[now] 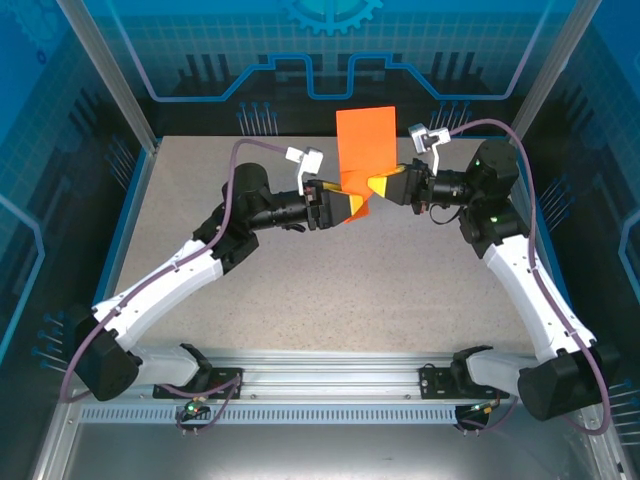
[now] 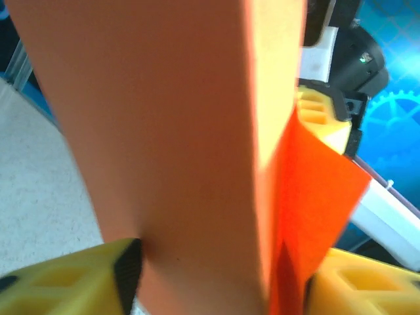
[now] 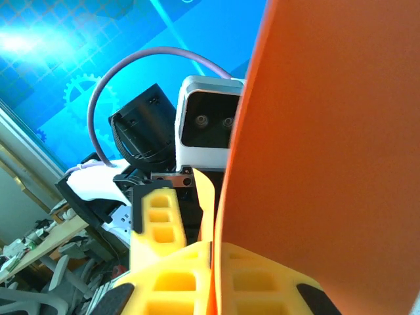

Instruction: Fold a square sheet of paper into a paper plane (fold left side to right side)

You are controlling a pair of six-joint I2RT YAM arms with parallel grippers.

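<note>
The blurred square sheet of paper (image 2: 177, 131) runs off at 12 and 6 o'clock, masking whether the left gripper (image 2: 223, 269) pinches it.

The sheet (image 1: 365, 145) stands between left tool (image 1: 340, 207) and right tool (image 1: 385, 187).

Speckled beige tabletop (image 1: 300, 290), matte, w/ metal rail (image 1: 330, 362) across nr edge.

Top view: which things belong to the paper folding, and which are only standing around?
Job: paper, held upright; left gripper; right gripper, shut on the paper.
Not the job: table; blue walls; metal rail at the near edge.
</note>
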